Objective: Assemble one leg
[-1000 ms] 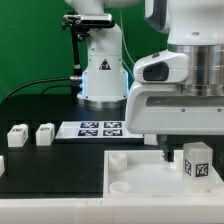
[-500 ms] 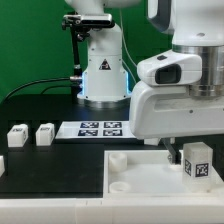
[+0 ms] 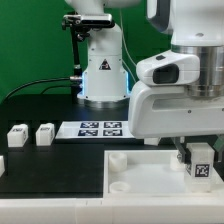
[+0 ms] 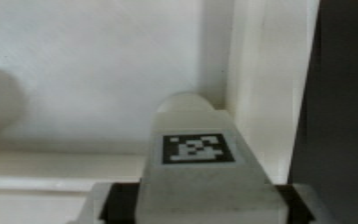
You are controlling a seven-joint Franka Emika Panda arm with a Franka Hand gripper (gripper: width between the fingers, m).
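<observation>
Gripper (image 3: 197, 152) fingertips hidden behind the leg (image 3: 201, 160)

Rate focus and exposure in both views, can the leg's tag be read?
Exterior view: even light, sharp background, arm housing close and soft; the leg tag visible but small. Wrist view: whole picture soft, white panel nearly washed out, tag on the leg centred but blurred.

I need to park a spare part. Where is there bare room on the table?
Free: dark table between the two small blocks and the white panel. Crowded: the exterior view's right, where the tool holds the leg over the panel.
</observation>
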